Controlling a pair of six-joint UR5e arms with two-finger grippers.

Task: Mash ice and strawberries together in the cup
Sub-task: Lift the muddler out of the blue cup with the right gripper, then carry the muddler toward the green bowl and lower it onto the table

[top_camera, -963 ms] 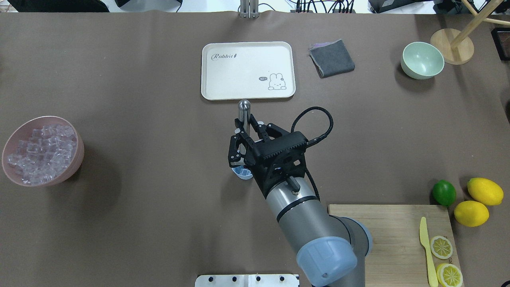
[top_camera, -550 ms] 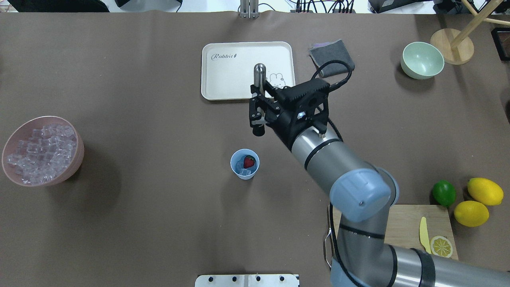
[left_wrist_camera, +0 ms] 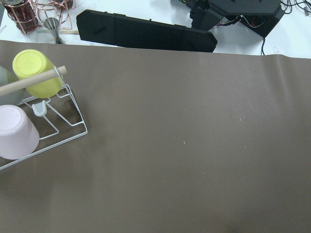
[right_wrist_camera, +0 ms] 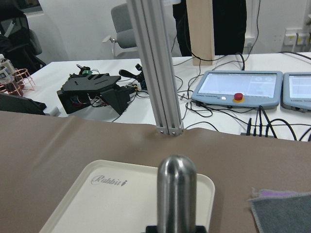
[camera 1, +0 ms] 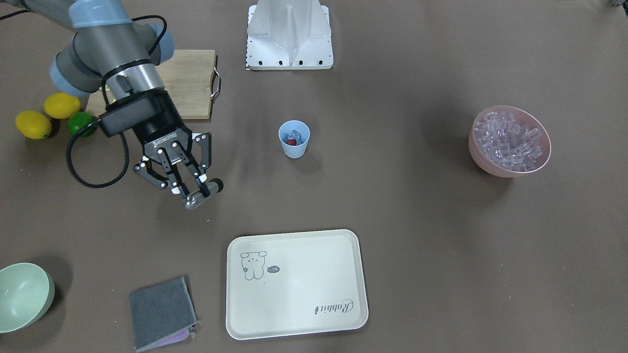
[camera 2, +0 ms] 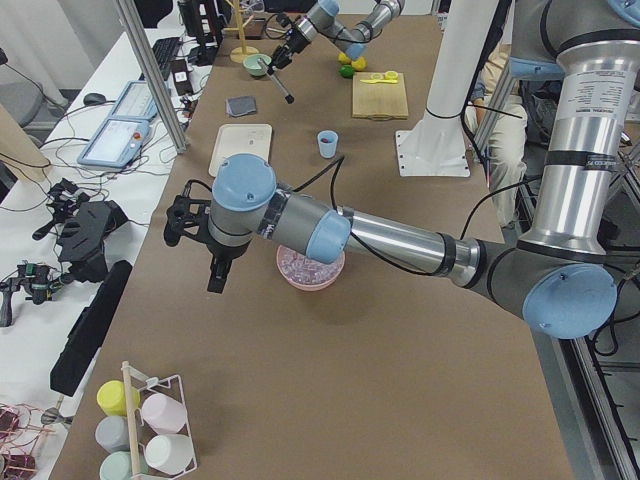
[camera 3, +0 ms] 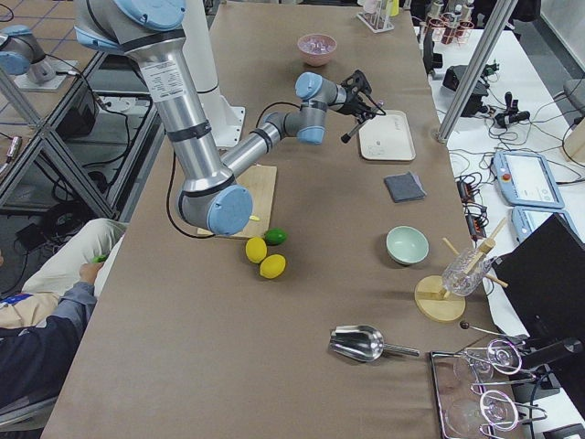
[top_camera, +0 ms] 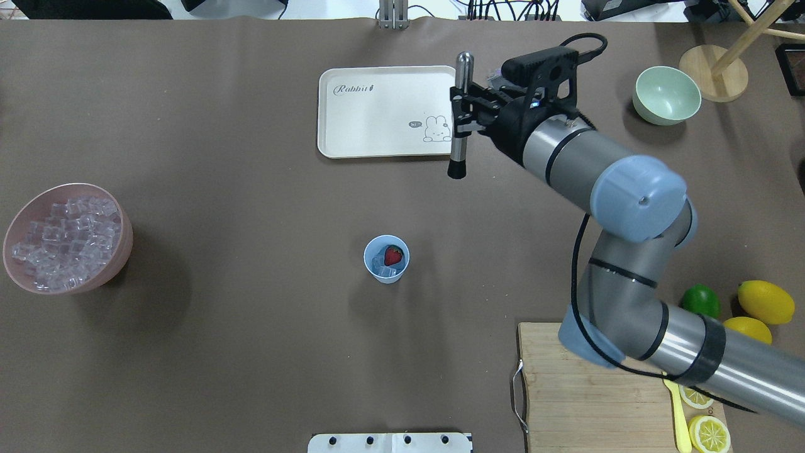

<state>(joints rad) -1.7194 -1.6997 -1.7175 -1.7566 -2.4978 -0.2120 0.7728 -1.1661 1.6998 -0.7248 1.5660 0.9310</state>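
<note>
A matte brown sheet covers the long table [top_camera: 220,352], smooth except for a slight ripple at the far edge. Beyond that edge stand an aluminium post [right_wrist_camera: 155,68], white benches, cables and touchscreen pendants [right_wrist_camera: 238,90]. A wire rack of upturned pastel cups [left_wrist_camera: 29,111] sits at the table's left end.

The small light blue cup [camera 1: 294,149], tapered and plain, stands upright near the middle of the table. Inside it lie a red strawberry [top_camera: 394,255] and a few clear ice cubes [top_camera: 382,269]. At the far left, seen from overhead, a round pink bowl [camera 1: 485,164] is heaped with glassy cubes [top_camera: 63,242].

The right gripper [top_camera: 461,116] is clamped across the shaft of a muddler [top_camera: 462,69], a polished steel rod with a domed top and a black lower end. It hangs above the right edge of the cream tray [top_camera: 352,126], well apart from the cup. The tray is a rounded rectangle with a rabbit drawing.

To its right are a folded grey cloth [camera 1: 159,311] and a pale green bowl [top_camera: 666,94]. At the near right lie a wooden board [top_camera: 585,390], two lemons [top_camera: 765,302] and a lime [top_camera: 701,304].

The left gripper [camera 2: 218,275] hangs over the table's left end; its jaws are wide apart.
</note>
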